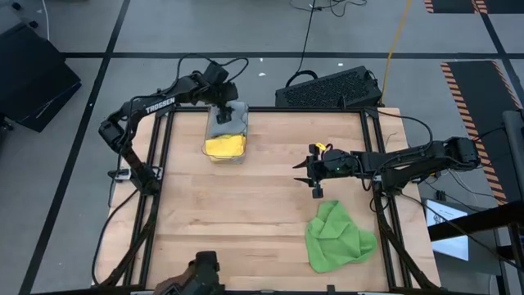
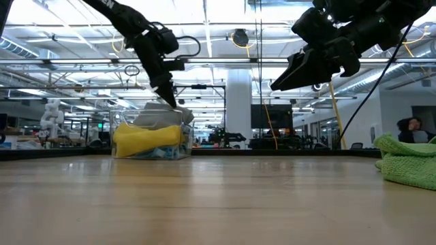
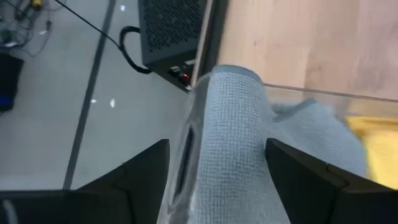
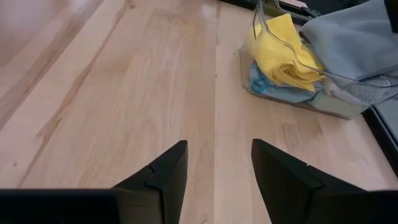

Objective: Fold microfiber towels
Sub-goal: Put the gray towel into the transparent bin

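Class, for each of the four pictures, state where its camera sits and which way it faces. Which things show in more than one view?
High view: overhead, looking straight down; both arms, clear bin, green towel.
Low view: at tabletop height, looking level across the table; both arms come from above.
Left wrist view: on the left arm, looking past its fingers at the grey towel.
Right wrist view: looking past the open right gripper toward the bin.
Shared: bin, yellow towel.
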You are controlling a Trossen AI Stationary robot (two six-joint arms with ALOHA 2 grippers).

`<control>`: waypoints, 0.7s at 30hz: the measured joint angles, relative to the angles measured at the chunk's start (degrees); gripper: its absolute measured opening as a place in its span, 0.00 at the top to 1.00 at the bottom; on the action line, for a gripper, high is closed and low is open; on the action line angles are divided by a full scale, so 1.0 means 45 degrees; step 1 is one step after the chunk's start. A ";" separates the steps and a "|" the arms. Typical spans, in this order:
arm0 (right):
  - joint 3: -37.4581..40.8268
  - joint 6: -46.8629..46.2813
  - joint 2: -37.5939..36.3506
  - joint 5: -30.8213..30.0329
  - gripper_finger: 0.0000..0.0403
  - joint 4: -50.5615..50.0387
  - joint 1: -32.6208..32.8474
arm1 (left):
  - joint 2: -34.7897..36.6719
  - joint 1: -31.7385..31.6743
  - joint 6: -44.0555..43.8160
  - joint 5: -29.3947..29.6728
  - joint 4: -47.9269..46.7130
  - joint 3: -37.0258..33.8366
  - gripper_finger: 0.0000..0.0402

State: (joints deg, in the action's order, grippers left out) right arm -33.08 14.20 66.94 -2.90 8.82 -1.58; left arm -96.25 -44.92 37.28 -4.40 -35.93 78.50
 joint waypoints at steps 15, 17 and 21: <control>0.0000 -0.0083 0.0000 0.0000 0.58 0.0000 -0.0120 | 0.0000 0.0715 -0.2287 0.1285 -0.0878 0.0524 0.73; 0.0000 -0.0088 0.0000 0.0000 0.58 0.0016 -0.0170 | 0.0000 0.0816 -0.2321 0.1312 -0.0398 0.0188 0.84; 0.0000 -0.0083 0.0000 0.0000 0.58 0.0093 -0.0287 | -0.0063 0.0619 -0.2188 0.1428 0.1463 -0.1182 0.98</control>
State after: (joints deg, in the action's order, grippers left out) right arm -33.08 13.82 66.94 -2.90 9.24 -2.88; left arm -96.53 -42.13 27.43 2.02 -29.34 73.18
